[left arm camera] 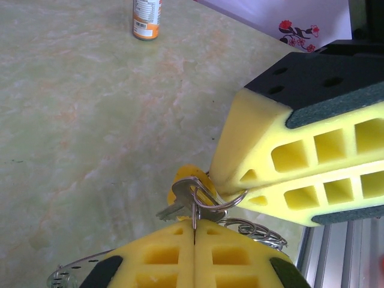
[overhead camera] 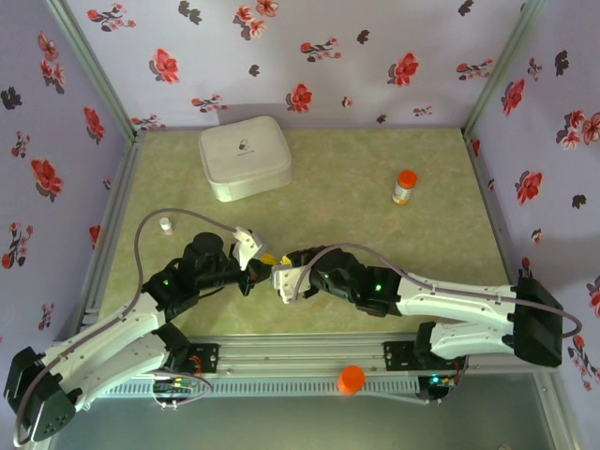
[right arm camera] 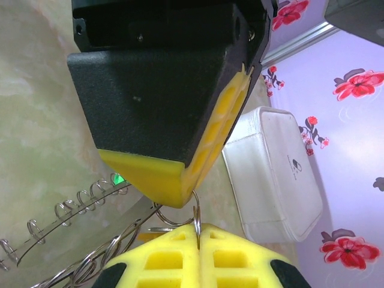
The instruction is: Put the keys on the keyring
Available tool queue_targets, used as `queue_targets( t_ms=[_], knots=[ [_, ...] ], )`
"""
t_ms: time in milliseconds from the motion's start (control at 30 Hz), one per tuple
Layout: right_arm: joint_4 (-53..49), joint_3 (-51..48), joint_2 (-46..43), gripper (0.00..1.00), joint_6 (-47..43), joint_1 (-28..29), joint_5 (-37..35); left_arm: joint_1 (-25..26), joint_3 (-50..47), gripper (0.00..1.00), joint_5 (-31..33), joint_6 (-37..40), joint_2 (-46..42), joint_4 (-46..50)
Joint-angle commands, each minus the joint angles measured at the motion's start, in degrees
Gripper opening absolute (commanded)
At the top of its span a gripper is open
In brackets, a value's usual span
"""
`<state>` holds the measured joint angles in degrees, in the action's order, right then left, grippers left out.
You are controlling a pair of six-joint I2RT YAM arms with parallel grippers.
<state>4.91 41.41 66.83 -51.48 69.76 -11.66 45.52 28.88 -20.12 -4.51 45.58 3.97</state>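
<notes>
Near the table's front middle my two grippers meet tip to tip. My left gripper [overhead camera: 259, 255] [left arm camera: 194, 223] is shut on a small wire ring [left arm camera: 211, 201]. My right gripper [overhead camera: 279, 274] [right arm camera: 197, 228] is shut on the same small ring [right arm camera: 195, 211] from the other side, and its yellow fingers [left arm camera: 300, 162] reach in from the right. A key with a yellow-orange head [left arm camera: 191, 177] and a metal blade hangs on that small ring, well above the table. The keyring [left arm camera: 259, 231] [right arm camera: 72, 207], a grey band with a chain-like rim, trails below and beside the fingers.
A white rounded square box [overhead camera: 244, 157] [right arm camera: 276, 174] sits at the back left. An orange-capped bottle [overhead camera: 404, 187] [left arm camera: 147, 18] stands at the back right. A small white item [overhead camera: 166, 223] lies at the left, and an orange cap [overhead camera: 352, 378] rests on the front rail.
</notes>
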Motion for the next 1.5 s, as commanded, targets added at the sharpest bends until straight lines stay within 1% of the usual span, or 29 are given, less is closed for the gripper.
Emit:
queue_targets(
  t_ms=[0, 433, 967, 1300, 1467],
  knots=[
    [0.72, -0.40, 0.28, 0.00, -0.20, 0.40, -0.77, 0.45, 2.42, 0.00, -0.37, 0.48, -0.40, -1.15],
    [-0.89, -0.28, 0.08, 0.00, 0.31, 0.41, 0.70, 0.54, 2.49, 0.00, -0.09, 0.40, -0.51, -1.57],
    [-0.99, 0.20, 1.47, 0.00, 0.72, 0.45, 0.63, 0.80, 2.31, 0.00, -3.92, 0.10, -1.01, -3.81],
    [-4.74, 0.45, 0.50, 0.00, 2.05, 0.45, 2.38, 0.80, 2.05, 0.00, -3.56, 0.64, -2.34, -4.05],
    [-5.80, 0.32, -1.04, 0.00, 3.56, 0.40, 3.01, 0.80, 1.86, 0.00, -2.33, 1.24, -2.33, -3.90]
  ],
)
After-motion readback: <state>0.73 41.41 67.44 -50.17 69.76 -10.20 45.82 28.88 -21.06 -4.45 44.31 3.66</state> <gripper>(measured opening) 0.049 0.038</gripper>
